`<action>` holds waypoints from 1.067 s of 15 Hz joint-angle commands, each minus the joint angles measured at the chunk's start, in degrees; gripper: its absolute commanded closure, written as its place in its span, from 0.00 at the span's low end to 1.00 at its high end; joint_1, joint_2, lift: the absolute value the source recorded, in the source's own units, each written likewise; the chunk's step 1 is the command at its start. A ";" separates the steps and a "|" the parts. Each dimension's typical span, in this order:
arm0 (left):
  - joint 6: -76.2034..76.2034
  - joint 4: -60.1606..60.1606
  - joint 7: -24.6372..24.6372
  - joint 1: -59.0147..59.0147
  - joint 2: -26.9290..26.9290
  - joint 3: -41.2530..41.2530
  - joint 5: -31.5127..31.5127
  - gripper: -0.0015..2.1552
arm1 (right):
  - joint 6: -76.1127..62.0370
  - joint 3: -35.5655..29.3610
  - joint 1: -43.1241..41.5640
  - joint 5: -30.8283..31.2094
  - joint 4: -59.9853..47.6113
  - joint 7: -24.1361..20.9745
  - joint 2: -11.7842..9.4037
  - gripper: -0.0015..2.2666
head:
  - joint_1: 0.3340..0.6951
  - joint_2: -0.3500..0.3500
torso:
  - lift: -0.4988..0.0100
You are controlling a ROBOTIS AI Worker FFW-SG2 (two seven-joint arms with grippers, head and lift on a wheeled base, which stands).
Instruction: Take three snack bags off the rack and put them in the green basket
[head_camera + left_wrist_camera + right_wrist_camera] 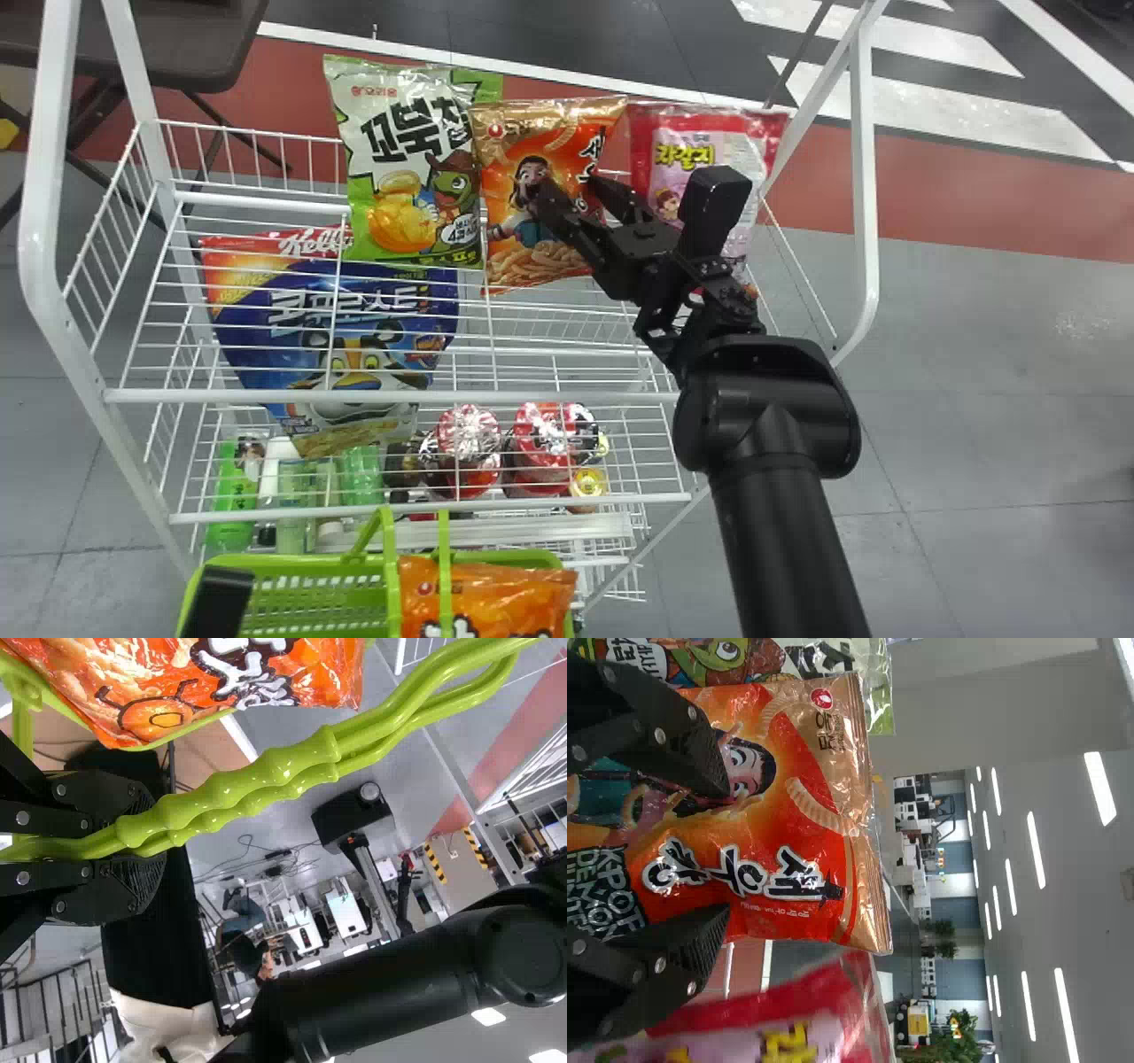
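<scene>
The right claw (570, 189), right of centre in the upper half of the head view, has its fingers spread wide in front of an orange-and-gold plastic snack bag (523, 261) on the white wire rack (399, 396). A green-and-white bag (407, 168) is just left of it, a pink-and-red bag (709, 146) to its right. The left claw (217, 602), at the lower left of the frame, is clamped on the ribbed green plastic handle (266, 771) of the green basket (310, 560). An orange snack bag (487, 594) lies in that basket, at bottom centre.
</scene>
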 commanded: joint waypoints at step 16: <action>-0.03 -0.87 0.00 0.08 0.40 0.31 -0.40 0.82 | 8.89 -7.44 22.55 -12.31 -31.66 0.95 -0.40 0.97 | 1.00 0.00 | 0.93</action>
